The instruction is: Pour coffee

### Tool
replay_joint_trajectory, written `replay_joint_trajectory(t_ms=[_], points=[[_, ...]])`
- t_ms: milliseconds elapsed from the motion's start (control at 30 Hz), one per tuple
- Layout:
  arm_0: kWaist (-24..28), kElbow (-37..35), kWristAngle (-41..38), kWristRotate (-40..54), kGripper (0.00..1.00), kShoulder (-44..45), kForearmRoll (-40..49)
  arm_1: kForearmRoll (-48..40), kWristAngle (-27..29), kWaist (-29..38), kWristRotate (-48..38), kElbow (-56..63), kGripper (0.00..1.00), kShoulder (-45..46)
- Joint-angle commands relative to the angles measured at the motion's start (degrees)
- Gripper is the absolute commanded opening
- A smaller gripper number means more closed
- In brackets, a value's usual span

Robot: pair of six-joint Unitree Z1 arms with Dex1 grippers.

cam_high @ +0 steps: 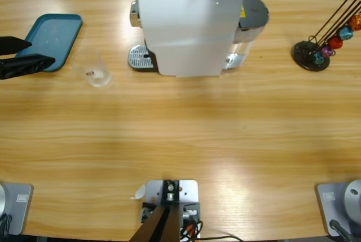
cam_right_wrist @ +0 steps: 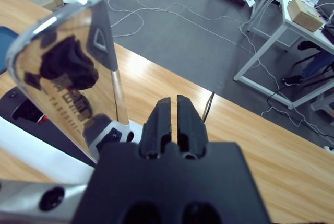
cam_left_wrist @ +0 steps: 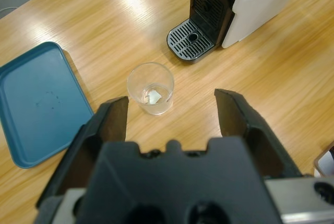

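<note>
A small clear glass tumbler (cam_high: 97, 71) stands on the table left of the white coffee machine (cam_high: 189, 33). In the left wrist view the tumbler (cam_left_wrist: 150, 80) is just beyond my open left gripper (cam_left_wrist: 171, 98), nearer its left jaw and not touched. A small white piece lies at its bottom; coffee is out of view. In the high view the left gripper (cam_high: 40, 51) comes in from the left edge, over the tray's near side. My right gripper (cam_right_wrist: 169, 99) is shut on nothing, right beside the machine's raised chrome lever (cam_right_wrist: 62, 67).
A teal tray (cam_high: 51, 36) lies at the far left. The machine's metal drip grate (cam_left_wrist: 190, 38) faces the tumbler. A black capsule stand (cam_high: 313, 53) with coloured capsules sits at the right. Beyond the table's far edge are floor cables and desks.
</note>
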State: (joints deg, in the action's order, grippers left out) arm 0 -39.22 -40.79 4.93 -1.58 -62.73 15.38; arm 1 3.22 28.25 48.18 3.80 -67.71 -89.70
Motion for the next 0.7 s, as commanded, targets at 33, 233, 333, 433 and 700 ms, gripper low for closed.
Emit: replay_joint_trajectory(t_ms=[33, 233, 333, 433, 700], points=[[-0.5, 1.6, -0.6, 0.5, 0.701, -2.1, 0.5, 0.7, 2.8, 4.1, 2.9, -0.6, 0.0, -2.1], [-0.5, 1.6, -0.8, 0.4, 0.698, -2.5, 0.6, 2.8, 3.3, 5.5, 4.5, -5.0, 0.0, -3.0], [-0.6, 1.6, -1.0, 0.4, 0.697, -2.7, 0.7, 3.5, 3.2, 5.5, 5.1, -6.9, 0.0, -3.9], [-0.6, 1.5, -1.1, 0.4, 0.697, -3.1, 0.6, 3.5, 3.0, 6.2, 5.0, -7.6, 0.0, -5.4], [-0.6, 1.5, -1.2, 0.4, 0.697, -3.6, 0.6, 2.9, 3.0, 12.5, 2.7, -9.7, 0.0, -12.0]])
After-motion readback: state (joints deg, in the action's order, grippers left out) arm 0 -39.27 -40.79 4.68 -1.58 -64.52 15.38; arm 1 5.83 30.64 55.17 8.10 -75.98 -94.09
